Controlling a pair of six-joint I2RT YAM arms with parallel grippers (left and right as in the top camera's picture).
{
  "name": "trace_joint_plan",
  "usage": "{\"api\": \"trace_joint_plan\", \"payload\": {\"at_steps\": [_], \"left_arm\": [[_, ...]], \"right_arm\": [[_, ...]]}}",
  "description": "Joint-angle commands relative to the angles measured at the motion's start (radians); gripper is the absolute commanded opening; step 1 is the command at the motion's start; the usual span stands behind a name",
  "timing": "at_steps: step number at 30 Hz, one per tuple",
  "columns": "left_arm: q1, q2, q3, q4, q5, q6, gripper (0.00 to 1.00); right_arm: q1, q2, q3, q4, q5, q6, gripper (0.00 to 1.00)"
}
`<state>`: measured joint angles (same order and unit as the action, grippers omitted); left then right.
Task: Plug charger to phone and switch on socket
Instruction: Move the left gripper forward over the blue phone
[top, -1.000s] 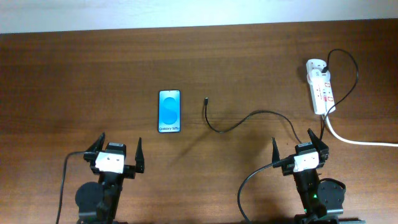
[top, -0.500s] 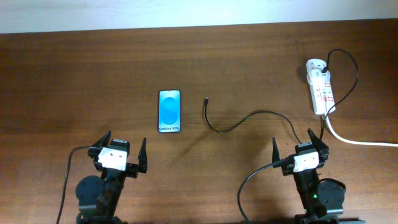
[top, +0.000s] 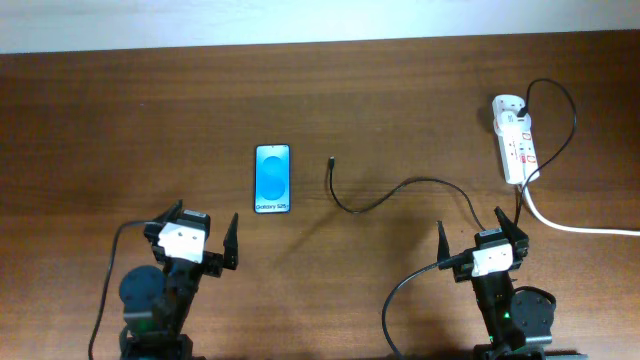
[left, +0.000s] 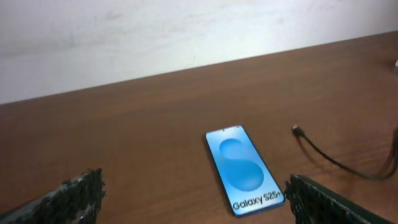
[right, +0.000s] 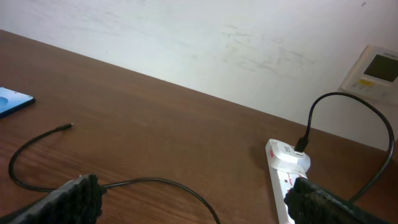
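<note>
The phone (top: 272, 178) lies flat on the wooden table, blue screen up; it also shows in the left wrist view (left: 243, 169). The charger cable (top: 400, 190) curves from its small plug tip (top: 331, 161) across to the socket (top: 515, 140), a white power strip at the far right with a black plug in its top end. The cable also shows in the right wrist view (right: 155, 182), as does the socket (right: 285, 180). My left gripper (top: 203, 236) is open and empty, just in front of the phone. My right gripper (top: 476, 226) is open and empty, in front of the socket.
A thick white cord (top: 575, 226) runs from the socket off the right edge. The table's far edge meets a white wall (top: 300, 20). A wall panel (right: 376, 68) shows behind the socket.
My left arm has turned slightly right and edged toward the phone. The right arm, phone, cable and socket have not moved.
</note>
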<state>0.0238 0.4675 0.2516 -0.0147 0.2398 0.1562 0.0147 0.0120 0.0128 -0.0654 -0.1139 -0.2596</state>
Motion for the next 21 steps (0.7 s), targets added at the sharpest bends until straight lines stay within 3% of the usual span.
{"api": "trace_joint_plan", "payload": {"at_steps": [1, 11, 21], "left_arm": [[-0.003, 0.061, 0.081, 0.005, 0.055, -0.013, 0.99], [-0.003, 0.387, 0.314, -0.089, 0.169, -0.013, 0.99], [-0.003, 0.797, 0.859, -0.549, 0.262, -0.012, 0.99]], "right_arm": [[0.006, -0.008, -0.007, -0.001, -0.009, 0.005, 0.98], [0.006, -0.008, -0.007, -0.001, -0.009, 0.005, 0.98], [0.006, -0.008, -0.007, -0.001, -0.009, 0.005, 0.98]]}}
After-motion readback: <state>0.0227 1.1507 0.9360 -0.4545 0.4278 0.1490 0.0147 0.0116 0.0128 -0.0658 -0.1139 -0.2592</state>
